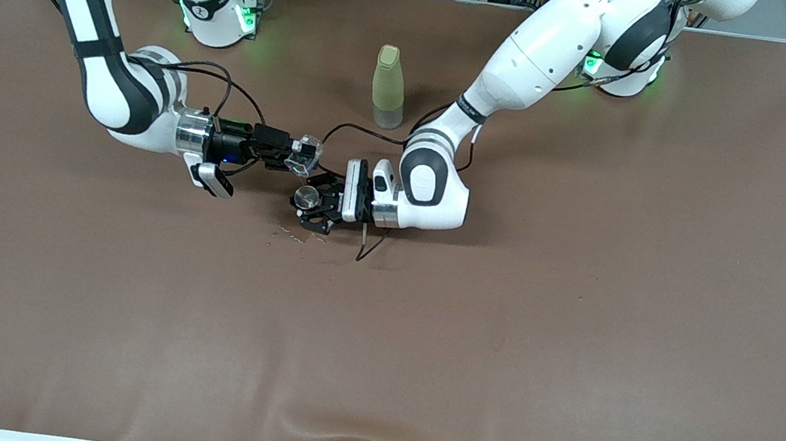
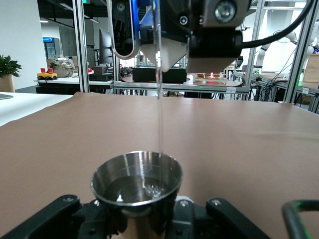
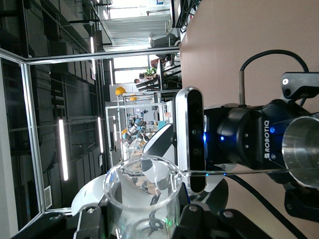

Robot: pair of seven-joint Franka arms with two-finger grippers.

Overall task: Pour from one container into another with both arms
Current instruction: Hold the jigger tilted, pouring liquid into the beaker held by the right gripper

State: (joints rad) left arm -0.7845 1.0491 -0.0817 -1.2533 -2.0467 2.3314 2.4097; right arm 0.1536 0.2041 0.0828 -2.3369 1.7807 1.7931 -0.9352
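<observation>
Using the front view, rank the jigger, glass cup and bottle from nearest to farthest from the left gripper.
1. Jigger: held in the left gripper.
2. Glass cup: tipped just above the jigger, in the right gripper.
3. Bottle: standing on the table toward the bases.

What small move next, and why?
Probably hold the tilt steady for a moment. The right pincer holds the glass cup tipped over the jigger in the left pincer; a thin stream lands inside the rim, and the jigger looks only partly filled.

robotics lab, aluminium frames (image 2: 79, 45), workbenches (image 2: 179, 87)
</observation>
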